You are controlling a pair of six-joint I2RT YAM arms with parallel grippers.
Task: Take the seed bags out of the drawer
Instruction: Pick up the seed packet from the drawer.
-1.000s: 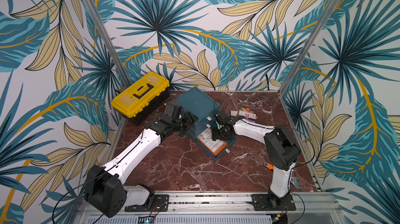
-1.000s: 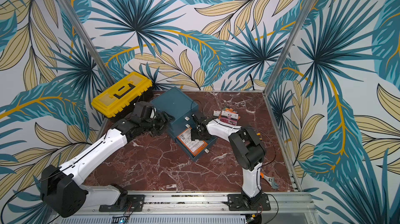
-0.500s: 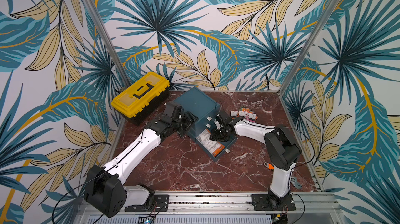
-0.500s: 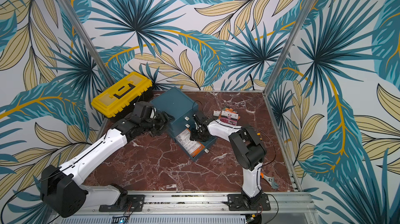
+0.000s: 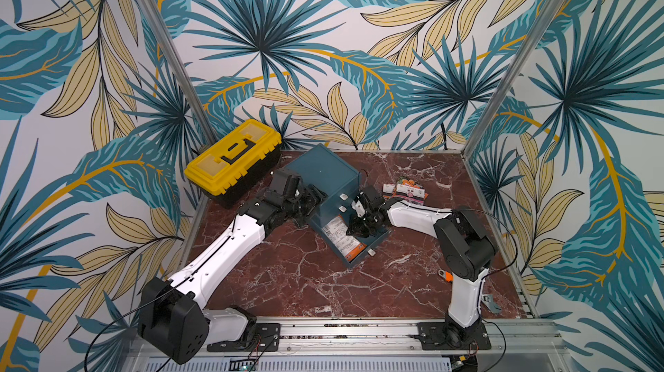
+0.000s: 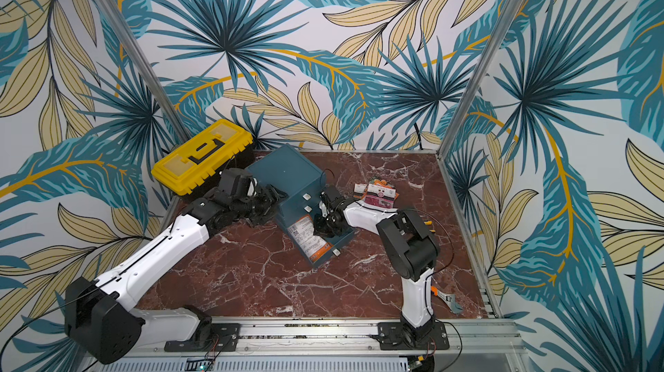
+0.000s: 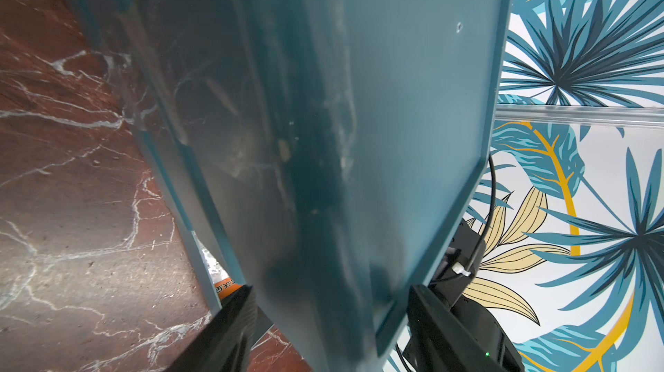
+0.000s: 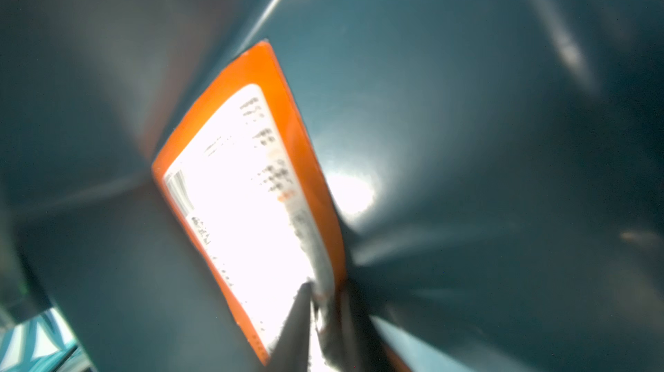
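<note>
A teal cabinet [image 5: 323,169] stands at the back of the table with its bottom drawer [image 5: 363,258] pulled out. In the drawer lies a seed bag [image 5: 339,241], orange-and-white printed back up. My right gripper [image 5: 355,232] reaches down into the drawer, shut on that bag's edge; the right wrist view shows both fingertips [image 8: 300,302] pinching the bag [image 8: 244,187]. My left gripper [image 5: 313,201] straddles the cabinet's left front corner, and its jaws stand open around it [image 7: 323,100]. More seed bags [image 5: 406,190] lie on the table right of the cabinet.
A yellow toolbox [image 5: 233,154] sits at the back left, close behind my left arm. An orange-handled tool [image 6: 445,294] lies near the right arm's base. The dark red marble table [image 5: 305,287] spreads in front of the drawer, and walls close in on three sides.
My right gripper has dipped further into the drawer and its jaws have closed on the seed bag's edge. The left arm has hardly moved, but the cabinet has shifted slightly to the left.
</note>
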